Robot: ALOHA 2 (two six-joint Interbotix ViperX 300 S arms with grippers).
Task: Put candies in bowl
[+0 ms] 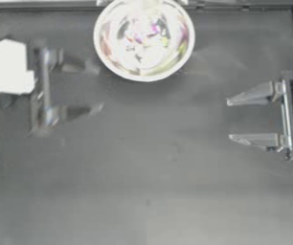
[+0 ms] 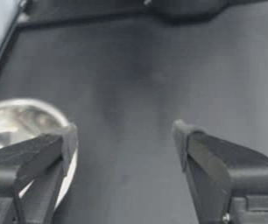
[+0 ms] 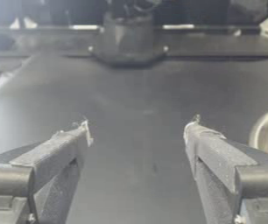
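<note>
Shiny white bowl (image 1: 143, 39) at the table's (image 1: 149, 191) far edge, ahead and off to one side of both pincers. Left gripper (image 1: 95, 88) spread, empty, nearer it. Right gripper (image 1: 229, 119) spread, empty, drawn back. Candies (image 1: 144, 37) seemingly inside as coloured flecks; none loose.

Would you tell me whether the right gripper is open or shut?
Open: the right gripper sits at the table's right side, jaws spread wide apart, nothing between them.

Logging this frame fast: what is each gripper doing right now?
Left gripper: open, holding nothing, at the table's left side near the bowl.
Right gripper: open, holding nothing, at the table's right side.
</note>
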